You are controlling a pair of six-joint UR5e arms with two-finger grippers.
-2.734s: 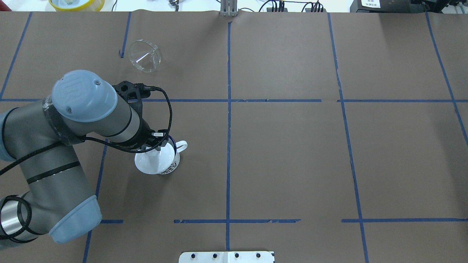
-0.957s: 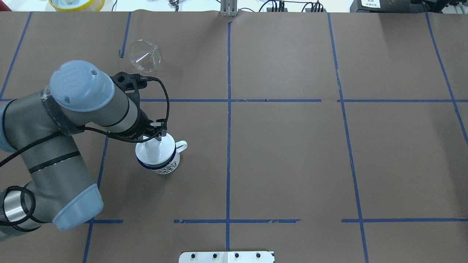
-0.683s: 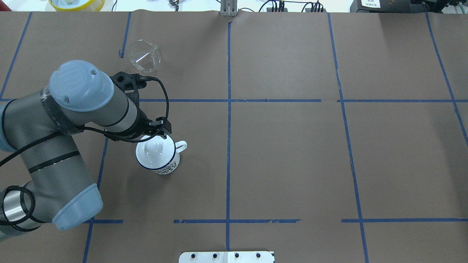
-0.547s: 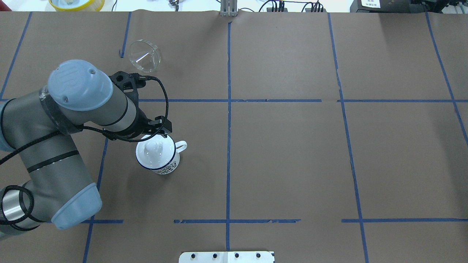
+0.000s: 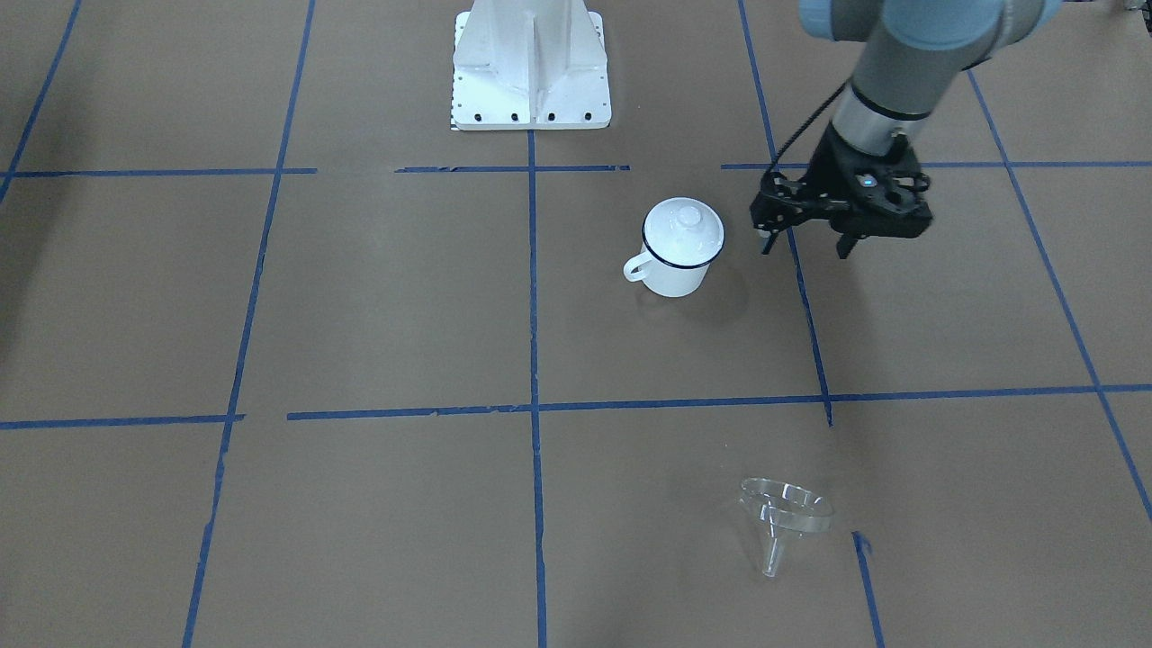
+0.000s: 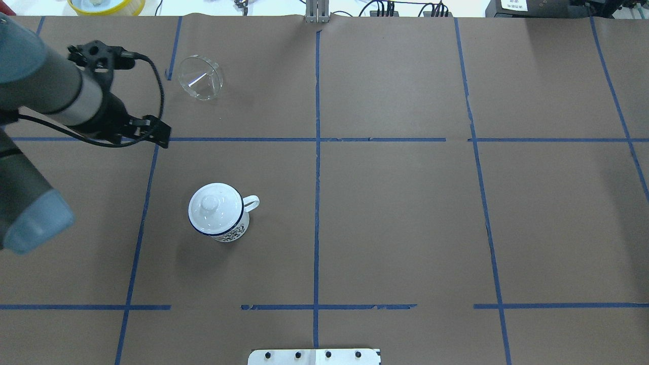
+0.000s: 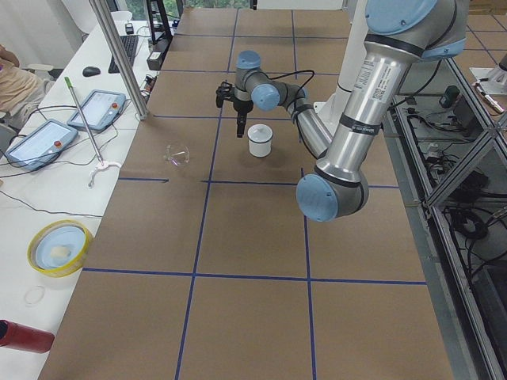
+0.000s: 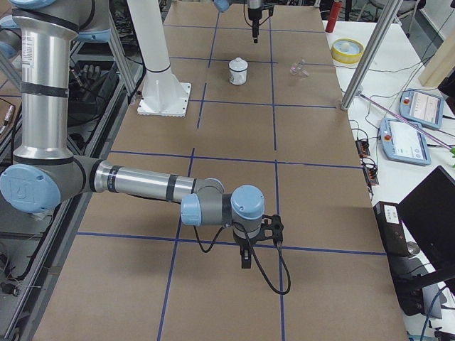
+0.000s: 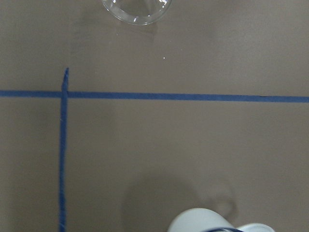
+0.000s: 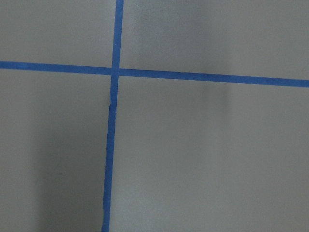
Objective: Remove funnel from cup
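Facing the robot: the funnel [image 5: 783,508] lies on its side on the table [image 5: 360,297], with its spout toward the camera. It is out of the cup [image 5: 675,270] and well apart from it. A lid [image 5: 684,225] sits on the cup. The left gripper [image 5: 805,247] hangs well above the table, off to the side of the cup, fingers spread wide and empty.
Overhead: a blue tape line [image 6: 253,139] runs between funnel and cup, so the removal looks done. The funnel's thin clear wall suggests it is light, stiff and slick. Resting on its round rim, it would likely roll at a nudge.
Left end: the funnel shows only as a faint glint, so it would be easy to misjudge on approach.
Right end: the right gripper [image 8: 245,257] points down at bare table, far from both things. I cannot tell whether its fingers are wide or narrow.
Left wrist: the funnel rim is at the top edge and the cup at the bottom edge, with no fingers in sight. If the funnel needs lifting, pinching the rim wall seems the safest hold. The spout is probably too narrow and slippery, and a hard squeeze might crack the plastic.
Right wrist: only table and tape show.
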